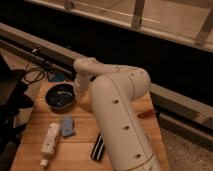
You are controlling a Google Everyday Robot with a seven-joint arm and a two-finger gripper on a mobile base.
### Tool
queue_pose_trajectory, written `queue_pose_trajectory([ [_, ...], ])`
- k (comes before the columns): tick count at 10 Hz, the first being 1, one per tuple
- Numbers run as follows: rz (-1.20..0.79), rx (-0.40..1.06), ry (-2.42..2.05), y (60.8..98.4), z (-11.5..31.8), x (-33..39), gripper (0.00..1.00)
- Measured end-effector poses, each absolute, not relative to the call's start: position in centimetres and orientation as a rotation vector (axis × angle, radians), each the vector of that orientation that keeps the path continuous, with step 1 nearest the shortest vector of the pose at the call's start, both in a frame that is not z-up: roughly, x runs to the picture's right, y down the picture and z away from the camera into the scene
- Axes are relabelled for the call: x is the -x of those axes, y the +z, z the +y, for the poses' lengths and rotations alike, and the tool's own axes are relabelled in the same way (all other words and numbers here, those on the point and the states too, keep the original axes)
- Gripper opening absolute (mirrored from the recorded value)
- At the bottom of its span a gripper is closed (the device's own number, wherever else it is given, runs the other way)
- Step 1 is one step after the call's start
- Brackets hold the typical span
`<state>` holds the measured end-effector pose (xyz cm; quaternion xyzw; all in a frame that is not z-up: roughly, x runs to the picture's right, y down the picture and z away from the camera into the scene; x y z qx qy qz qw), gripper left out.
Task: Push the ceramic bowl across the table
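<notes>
Camera view looks down along the robot's bulky white arm (120, 120), which fills the middle and right of the scene and bends at a rounded joint toward the far left. The gripper (78, 92) sits at the end of that bend, low over the counter (80, 145) and just to the right of the ceramic bowl (60, 96); whether its fingers are spread or pressed together I cannot tell, since the wrist housing covers them. Whether the gripper actually touches the bowl's right rim is also unclear, though the two are right beside each other.

The ceramic bowl is dark, round and shallow, with pale flecks inside, and rests on the far left part of the light wooden counter, near its left edge. Nearer the camera, a white tube (49, 142) with a cap at its near end lies lengthwise on the left side of the counter. Just right of it lies a small crumpled blue cloth (67, 126). A dark flat object (98, 146) lies near the near edge, partly hidden by the arm. A small reddish item (146, 113) peeks out on the right side of the counter behind the arm.

Beyond the counter's far left corner, black cables (35, 72) loop on the floor.
</notes>
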<state>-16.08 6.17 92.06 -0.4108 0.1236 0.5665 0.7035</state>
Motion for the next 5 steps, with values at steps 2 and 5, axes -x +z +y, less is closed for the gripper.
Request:
queue_pose_trajectory([
  [2,0.252,0.912,1.235,91.7,5.8,17.8,0.00],
  [5,0.259,0.903,1.222,91.3,5.8,18.2,0.00],
])
